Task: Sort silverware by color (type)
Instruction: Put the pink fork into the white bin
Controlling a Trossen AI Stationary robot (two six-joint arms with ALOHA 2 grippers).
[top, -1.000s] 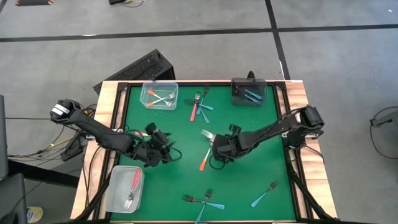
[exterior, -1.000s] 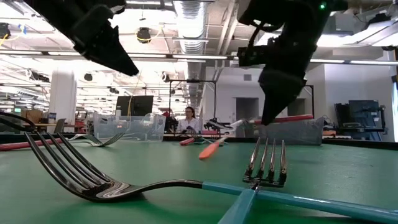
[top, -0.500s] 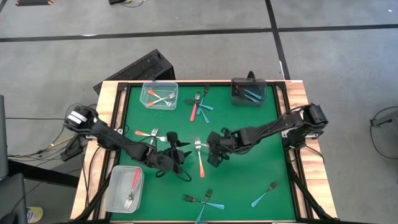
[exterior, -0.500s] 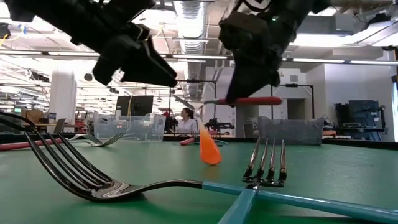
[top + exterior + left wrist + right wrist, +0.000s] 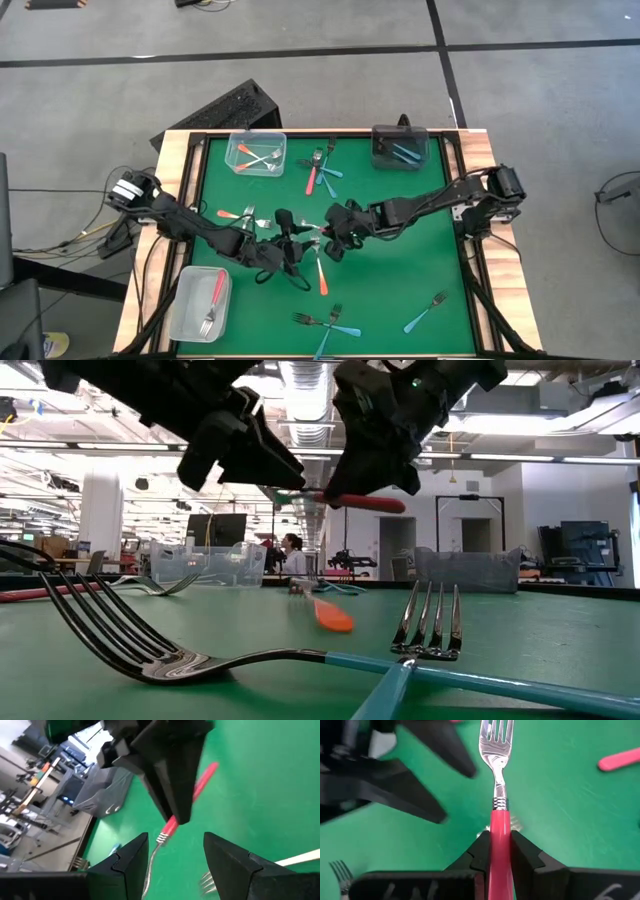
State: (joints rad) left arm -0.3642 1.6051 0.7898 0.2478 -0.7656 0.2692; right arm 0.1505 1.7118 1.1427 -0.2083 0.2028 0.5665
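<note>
While my right gripper (image 5: 495, 851) stays clamped on the red-handled fork (image 5: 498, 822), the piece hangs in the air over the middle of the green table (image 5: 400, 280), not resting on anything. Low view confirms: red handle level, well above the mat, tines aimed toward my left gripper (image 5: 175, 852).

Long axis: runs straight out from the right jaws, handle pinched between them, tines leading. In the left wrist view the same fork comes in lengthwise between my two left fingers (image 5: 131, 856), which stand apart with the neck of the fork in the gap. No contact there that I can make out.

Nearer arm: both are on it. The left jaws sit just at the tine end, the right holds the handle end. Reads as a handover, right to left. The coming move turns on the left jaws closing across that axis, near the metal collar, before the right lets go. If the left closes on bare tines, the grip may be poor.

Other silverware noted:
- orange fork (image 5: 321, 270) on the mat, just below the meeting point
- blue forks (image 5: 330, 322) near the front edge
- clear tray (image 5: 200, 303) at front left, a red fork already in it; likely destination
- clear bin (image 5: 255, 153) at back holding orange forks
- dark bin (image 5: 399, 147) at back right holding blue forks
</note>
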